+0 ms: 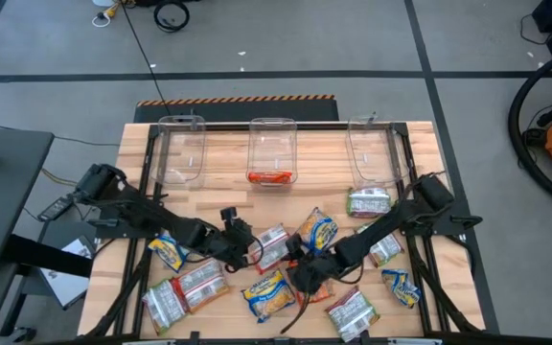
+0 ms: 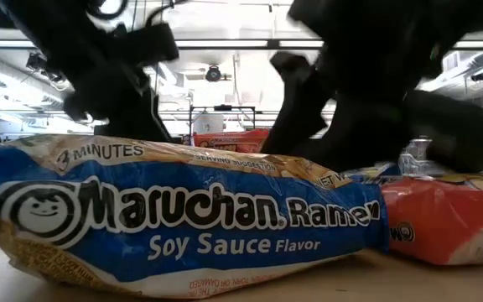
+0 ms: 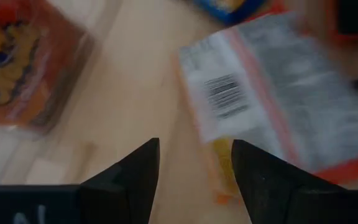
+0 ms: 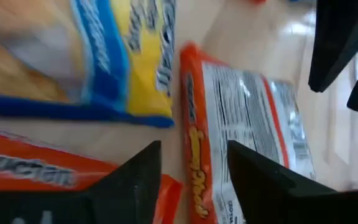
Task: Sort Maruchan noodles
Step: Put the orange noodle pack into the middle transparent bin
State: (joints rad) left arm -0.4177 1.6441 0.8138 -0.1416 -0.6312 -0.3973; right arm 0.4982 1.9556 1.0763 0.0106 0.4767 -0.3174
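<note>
Maruchan noodle packets lie flat and scattered over the table's near half. They include a yellow-and-blue packet (image 1: 268, 292) (image 2: 183, 218), silvery-white ones (image 1: 188, 287), and orange-red ones. One orange-red packet (image 1: 270, 176) lies inside the middle clear bin. My left gripper (image 1: 250, 251) (image 3: 194, 146) is open. It hovers by the end of a packet lying back side up, barcode showing (image 3: 272, 93) (image 1: 274, 244). My right gripper (image 1: 300, 273) (image 4: 194, 146) is also open, low over an orange-red packet (image 4: 241, 124) next to a yellow-and-blue one (image 4: 104, 56). Neither gripper visibly touches a packet.
Three clear bins stand along the far edge: left (image 1: 182, 149), middle (image 1: 272, 144) and right (image 1: 370, 144). A silvery-white packet (image 1: 369, 201) lies just before the right bin. Both grippers are close together at the table's near middle. Bare wood (image 1: 228, 196) lies between the bins and the packets.
</note>
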